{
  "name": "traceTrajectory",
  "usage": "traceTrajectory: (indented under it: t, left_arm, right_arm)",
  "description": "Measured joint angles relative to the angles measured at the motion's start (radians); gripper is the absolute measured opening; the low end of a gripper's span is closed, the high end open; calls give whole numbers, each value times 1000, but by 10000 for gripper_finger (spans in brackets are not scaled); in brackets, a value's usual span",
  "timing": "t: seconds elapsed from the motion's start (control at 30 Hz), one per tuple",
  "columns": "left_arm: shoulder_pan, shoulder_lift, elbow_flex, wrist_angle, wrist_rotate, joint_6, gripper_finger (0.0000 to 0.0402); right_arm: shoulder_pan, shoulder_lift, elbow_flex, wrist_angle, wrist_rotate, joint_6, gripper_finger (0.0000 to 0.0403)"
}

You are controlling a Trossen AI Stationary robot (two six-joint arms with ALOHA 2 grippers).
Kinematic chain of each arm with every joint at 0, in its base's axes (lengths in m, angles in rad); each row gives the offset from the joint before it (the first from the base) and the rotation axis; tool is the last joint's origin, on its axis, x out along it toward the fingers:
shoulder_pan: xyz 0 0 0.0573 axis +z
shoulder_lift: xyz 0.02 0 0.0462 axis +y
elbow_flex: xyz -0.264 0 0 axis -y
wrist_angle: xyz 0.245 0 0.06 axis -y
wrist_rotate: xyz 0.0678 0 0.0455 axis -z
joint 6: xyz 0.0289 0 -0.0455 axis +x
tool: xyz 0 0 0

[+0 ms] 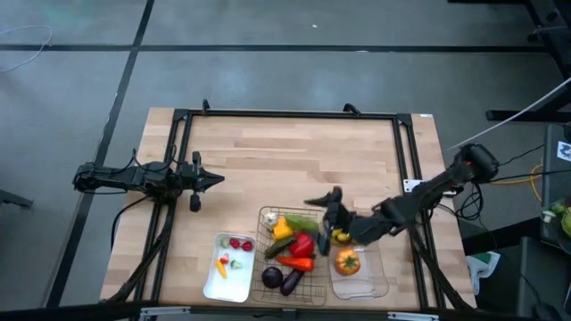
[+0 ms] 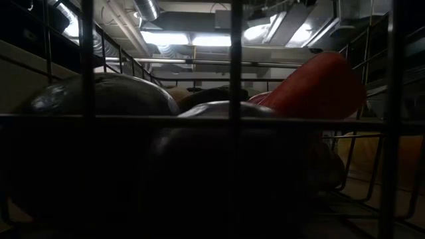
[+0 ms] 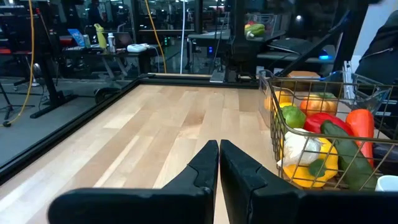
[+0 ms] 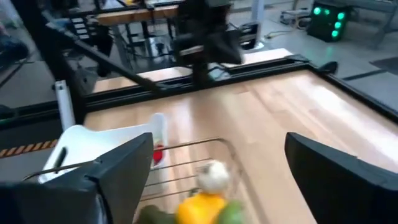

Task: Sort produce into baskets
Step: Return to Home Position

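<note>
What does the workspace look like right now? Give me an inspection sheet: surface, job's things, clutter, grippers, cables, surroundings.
Surface: wooden table in a black frame.
Job's things: tray holds red balls; wire basket holds red pepper, carrot, eggplant; clear bin holds an orange fruit.
Clutter: small white patch by the right rail.
Grippers: left gripper over bare wood, fingers shut; right gripper above the wire basket's far edge, fingers open.
Cables: white cable right of the table.
Surroundings: grey floor.
</note>
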Motion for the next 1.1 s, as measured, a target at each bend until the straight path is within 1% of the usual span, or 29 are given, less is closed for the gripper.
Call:
traceTrajectory:
  t: [0.1, 0.2, 0.37, 0.5, 0.63, 0.77, 0.8, 0.87, 1.0, 1.1]
  left_arm:
    - [0, 0, 0, 0, 0, 0, 13]
    - [0, 0, 0, 0, 0, 0, 13]
    - [0, 0, 0, 0, 0, 0, 13]
    - [0, 0, 0, 0, 0, 0, 13]
    - [0, 0, 0, 0, 0, 0, 13]
    - [0, 0, 0, 0, 0, 0, 13]
    - [0, 0, 0, 0, 0, 0, 13]
    - [0, 0, 0, 0, 0, 0, 13]
    - [0, 0, 0, 0, 0, 0, 13]
    - [0, 0, 0, 0, 0, 0, 13]
  right_arm:
    - [-55, -81, 0, -104, -67, 2, 330]
    - [-115, -149, 0, -206, -139, 2, 292]
    - [-181, -253, 0, -335, -189, -3, 215]
    - [-186, -322, -1, -407, -179, -53, 150]
    - [-186, -375, -1, -495, -129, -49, 85]
    - [-186, -407, -2, -564, -103, -48, 22]
    - [-186, -412, -2, -572, -98, -48, 11]
    - [-186, -423, -2, -594, -81, -47, 7]
    - [-186, -447, -2, -645, -72, -47, 20]
    - [-186, -477, -42, -618, -72, -56, 13]
